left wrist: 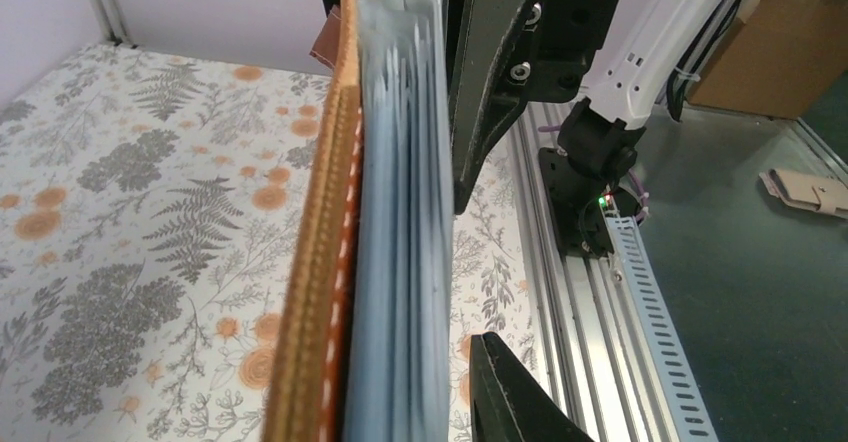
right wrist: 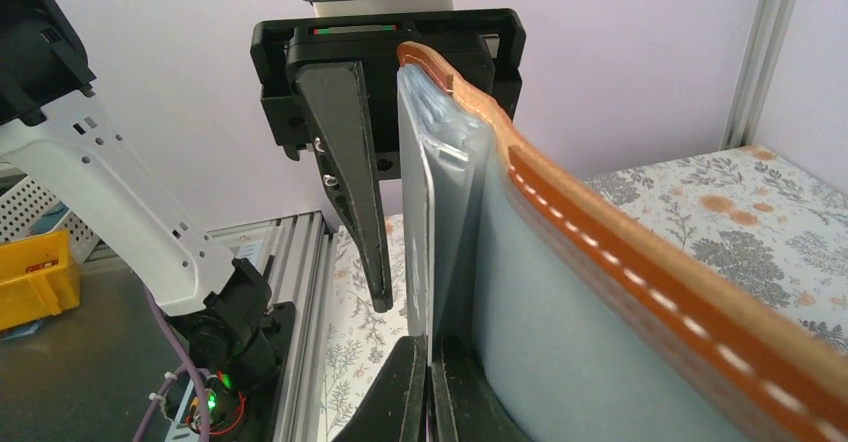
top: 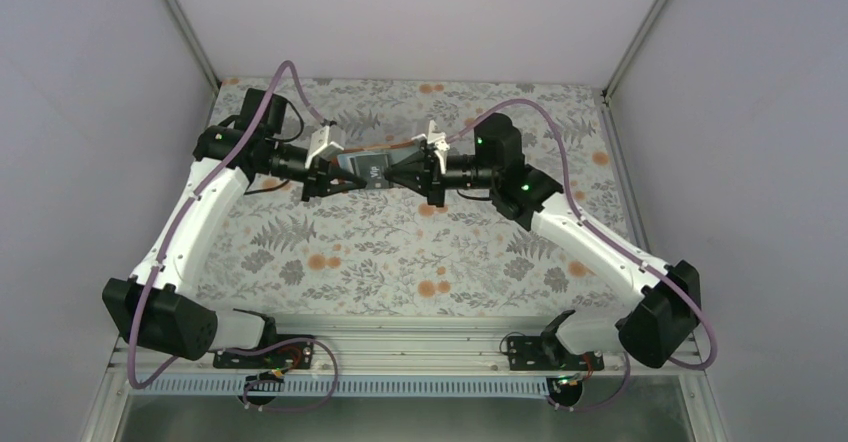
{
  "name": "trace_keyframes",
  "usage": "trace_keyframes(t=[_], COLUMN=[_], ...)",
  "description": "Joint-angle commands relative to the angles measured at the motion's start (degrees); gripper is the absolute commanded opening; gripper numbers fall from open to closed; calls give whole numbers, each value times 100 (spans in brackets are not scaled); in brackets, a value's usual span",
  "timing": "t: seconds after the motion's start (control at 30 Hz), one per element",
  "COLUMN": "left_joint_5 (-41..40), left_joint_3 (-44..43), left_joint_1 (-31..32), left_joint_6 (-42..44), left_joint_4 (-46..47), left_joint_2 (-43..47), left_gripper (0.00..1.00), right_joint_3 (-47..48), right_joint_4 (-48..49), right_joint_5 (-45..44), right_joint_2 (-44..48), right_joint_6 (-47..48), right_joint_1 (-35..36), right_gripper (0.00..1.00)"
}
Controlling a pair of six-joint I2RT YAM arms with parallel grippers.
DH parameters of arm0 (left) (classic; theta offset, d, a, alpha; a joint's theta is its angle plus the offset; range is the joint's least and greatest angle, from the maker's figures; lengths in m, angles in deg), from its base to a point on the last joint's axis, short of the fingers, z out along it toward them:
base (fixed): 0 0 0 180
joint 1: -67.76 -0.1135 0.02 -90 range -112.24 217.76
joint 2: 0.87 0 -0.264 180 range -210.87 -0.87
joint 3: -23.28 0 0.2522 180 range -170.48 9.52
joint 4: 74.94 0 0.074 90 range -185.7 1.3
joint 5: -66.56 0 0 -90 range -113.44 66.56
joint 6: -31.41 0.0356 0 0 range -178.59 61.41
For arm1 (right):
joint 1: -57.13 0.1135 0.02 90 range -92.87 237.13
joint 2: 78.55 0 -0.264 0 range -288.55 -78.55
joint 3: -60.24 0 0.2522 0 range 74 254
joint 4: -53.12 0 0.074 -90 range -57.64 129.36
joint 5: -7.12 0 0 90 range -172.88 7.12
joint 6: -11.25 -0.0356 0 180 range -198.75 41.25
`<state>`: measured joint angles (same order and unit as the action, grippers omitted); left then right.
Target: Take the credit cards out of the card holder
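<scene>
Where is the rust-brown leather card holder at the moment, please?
In the top view the rust-brown leather card holder hangs on edge over the far middle of the floral table, between the left end effector and the right end effector.

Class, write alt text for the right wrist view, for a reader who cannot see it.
The card holder, brown leather outside and pale blue-grey inside, hangs edge-on above the floral table. The right gripper pinches a thin pale layer at its near end; the left gripper is partly open around the far end.
</scene>
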<state>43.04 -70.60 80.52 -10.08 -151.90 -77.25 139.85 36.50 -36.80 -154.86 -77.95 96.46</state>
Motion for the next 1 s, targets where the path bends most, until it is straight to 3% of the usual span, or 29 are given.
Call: trace_keyframes(t=[0.0, 0.17, 0.27, 0.33, 0.43, 0.77, 0.97], left_joint_5=[471, 459, 454, 446, 448, 473, 547], left_joint_3=[-48, -46, -39, -39, -30, -43, -34], left_joint_1=[44, 39, 19, 17, 10, 1, 3], left_joint_6=[296, 300, 274, 241, 229, 161, 290], left_joint_4=[-79, -87, -59, -39, -30, 3, -92], left_joint_2=[88, 109, 110, 108, 105, 88, 107], left_gripper=[20, 9, 3, 2, 2, 3, 17], right_joint_3=[-34, -1, 3, 16, 22, 35, -124], right_joint_4=[-167, -347, -444, -477, -497, -236, -261], right_joint_5=[-42, -164, -116, -48, -66, -19, -343], right_joint_2=[279, 372, 405, 387, 347, 167, 439], right_joint_6=[203, 272, 311, 309, 298, 156, 144], right_joint_1=[-101, -122, -136, -137, -145, -145, -257], right_gripper=[4, 4, 12, 18, 19, 4, 4])
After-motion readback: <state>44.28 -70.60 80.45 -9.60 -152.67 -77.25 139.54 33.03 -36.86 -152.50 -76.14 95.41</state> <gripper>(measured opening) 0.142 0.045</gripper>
